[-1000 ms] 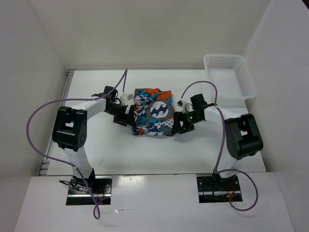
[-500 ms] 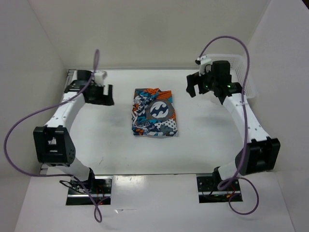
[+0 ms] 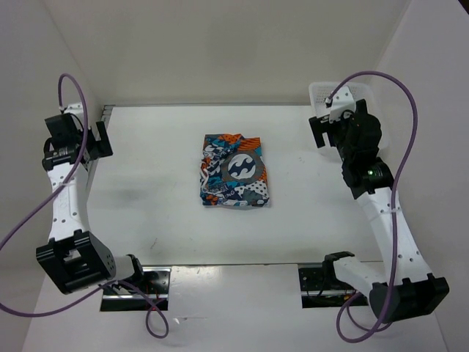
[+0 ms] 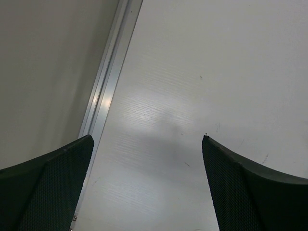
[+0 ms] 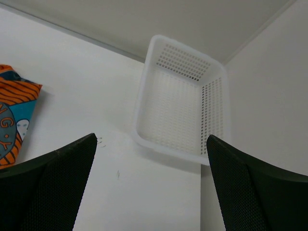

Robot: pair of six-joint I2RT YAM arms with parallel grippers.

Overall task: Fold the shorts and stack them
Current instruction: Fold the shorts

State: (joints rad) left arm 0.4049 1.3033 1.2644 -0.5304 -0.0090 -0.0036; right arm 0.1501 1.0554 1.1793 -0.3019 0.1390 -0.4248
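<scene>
Soft printed cloth shorts (image 3: 234,171) lie on a smooth, faintly glossy table (image 3: 154,192); the basket (image 5: 175,110) is perforated white plastic.

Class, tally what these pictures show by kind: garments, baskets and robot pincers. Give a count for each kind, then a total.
Shorts: 1
White mesh basket: 1
Pincers: 2, the left pincer and the right pincer, both open and holding nothing
Total: 4

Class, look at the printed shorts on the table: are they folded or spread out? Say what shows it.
Folded. The shorts lie as one compact rectangular bundle, with no separate legs showing.
</scene>
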